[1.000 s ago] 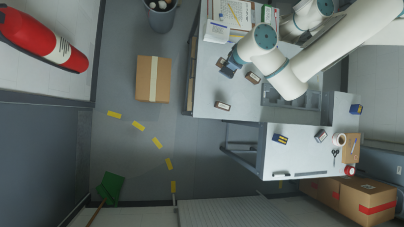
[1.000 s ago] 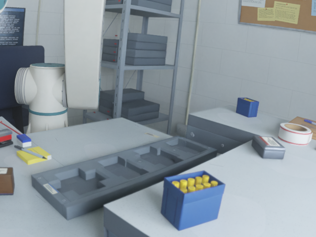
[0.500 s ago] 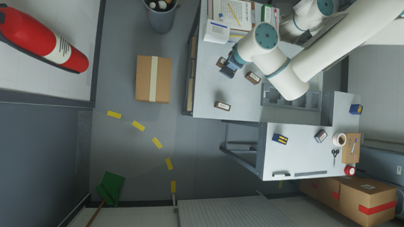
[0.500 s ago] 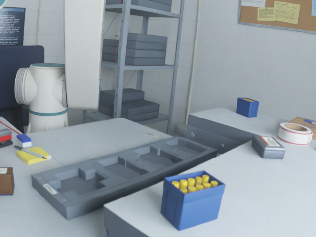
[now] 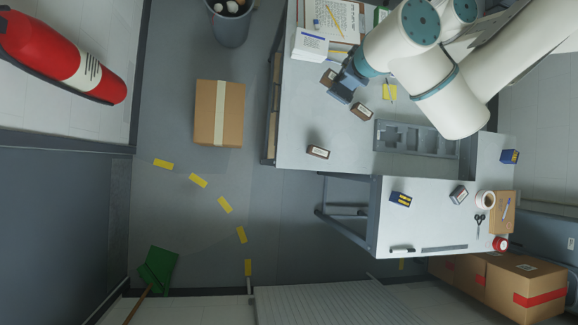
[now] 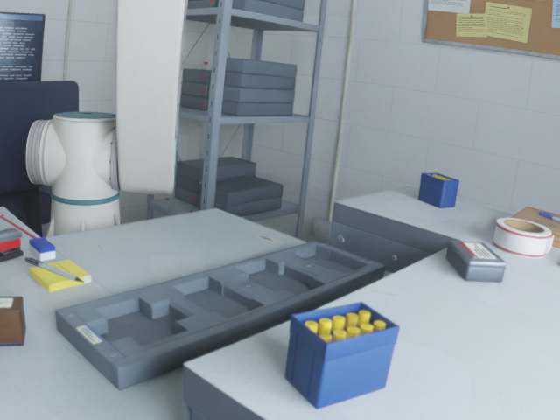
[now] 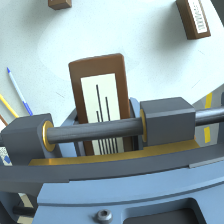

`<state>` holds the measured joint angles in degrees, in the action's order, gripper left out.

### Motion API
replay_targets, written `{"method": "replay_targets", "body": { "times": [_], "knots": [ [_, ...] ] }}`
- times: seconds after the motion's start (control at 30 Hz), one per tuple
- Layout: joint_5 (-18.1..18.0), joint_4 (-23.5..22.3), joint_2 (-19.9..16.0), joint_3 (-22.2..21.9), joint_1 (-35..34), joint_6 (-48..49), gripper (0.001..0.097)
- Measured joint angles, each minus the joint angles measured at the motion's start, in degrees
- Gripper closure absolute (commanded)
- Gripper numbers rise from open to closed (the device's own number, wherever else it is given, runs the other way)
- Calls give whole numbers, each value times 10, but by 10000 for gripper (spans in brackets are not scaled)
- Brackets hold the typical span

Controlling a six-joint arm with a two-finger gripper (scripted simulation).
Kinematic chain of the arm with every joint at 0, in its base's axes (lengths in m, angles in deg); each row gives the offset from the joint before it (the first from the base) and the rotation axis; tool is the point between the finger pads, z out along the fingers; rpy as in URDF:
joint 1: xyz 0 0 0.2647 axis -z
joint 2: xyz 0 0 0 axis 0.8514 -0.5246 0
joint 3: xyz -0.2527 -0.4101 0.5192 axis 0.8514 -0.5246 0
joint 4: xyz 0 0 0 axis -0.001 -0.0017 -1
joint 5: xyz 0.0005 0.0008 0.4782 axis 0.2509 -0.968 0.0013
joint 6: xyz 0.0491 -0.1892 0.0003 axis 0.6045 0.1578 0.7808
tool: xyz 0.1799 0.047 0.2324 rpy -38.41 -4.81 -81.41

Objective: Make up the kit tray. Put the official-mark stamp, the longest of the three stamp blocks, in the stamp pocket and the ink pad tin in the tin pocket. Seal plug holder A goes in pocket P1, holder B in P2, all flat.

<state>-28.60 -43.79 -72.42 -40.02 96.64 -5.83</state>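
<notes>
On and above the upper table are three brown stamp blocks with white labels. One stamp block [image 5: 329, 77] [image 7: 100, 100] sits between my fingers near the notepads. A second stamp block [image 5: 361, 111] [image 7: 193, 18] lies just beside it toward the tray. A third stamp block [image 5: 318, 151] lies near the table's front edge. The grey kit tray [image 5: 416, 139] [image 6: 217, 300] has empty pockets. The ink pad tin [image 5: 458, 194] [image 6: 476, 260] and one blue plug holder [image 5: 400, 199] [image 6: 340, 352] sit on the lower table. The other holder [image 5: 509, 156] [image 6: 438, 189] is on the raised corner. My gripper [image 5: 338, 87] [image 7: 105, 127] is closed on the first stamp block.
My white arm [image 5: 444, 60] reaches over the tray's far end. A notepad stack [image 5: 310, 44], clipboard [image 5: 333, 18], sticky notes [image 5: 389, 91] and pen [image 7: 19, 90] crowd the table's back. A tape roll [image 5: 484, 199], scissors [image 5: 479, 224] and small box [image 5: 502, 212] lie by the tin.
</notes>
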Motion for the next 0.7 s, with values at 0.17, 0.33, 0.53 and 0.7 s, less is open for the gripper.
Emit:
{"method": "replay_targets", "body": {
  "times": [0.17,0.33,0.53,0.7],
  "knots": [
    [-3,0,0,1,0,0,948],
    [-2,0,1,-2,-2,0,948],
    [4,0,9,-16,-14,2,948],
    [13,0,21,-37,-34,5,948]
  ]
}}
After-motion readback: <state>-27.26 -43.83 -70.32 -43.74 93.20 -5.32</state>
